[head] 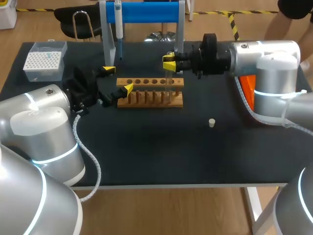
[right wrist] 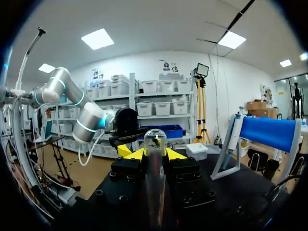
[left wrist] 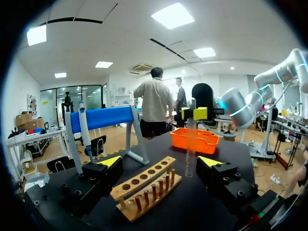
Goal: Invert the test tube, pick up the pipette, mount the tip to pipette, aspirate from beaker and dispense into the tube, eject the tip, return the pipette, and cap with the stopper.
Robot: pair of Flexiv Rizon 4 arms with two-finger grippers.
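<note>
A wooden test tube rack (head: pixel 149 93) stands mid-table. My right gripper (head: pixel 169 62) is shut on a clear test tube (head: pixel 169 78), held upside down over the rack's right end. In the right wrist view the tube (right wrist: pixel 155 178) sits between the fingers of that gripper (right wrist: pixel 151 154), rounded end pointing up. My left gripper (head: pixel 118 79) is open, its fingers on either side of the rack's left end. In the left wrist view the rack (left wrist: pixel 147 187) lies between the fingers of the left gripper (left wrist: pixel 160 161) with gaps. The pipette (head: pixel 119 29) hangs on the blue-barred stand (head: pixel 146 12). A small stopper (head: pixel 212 123) lies right of the rack.
A white tip box (head: pixel 45 59) sits at the back left corner. An orange bin (head: pixel 248 88) stands at the right, partly behind my right arm. Bare table lies in front of the rack.
</note>
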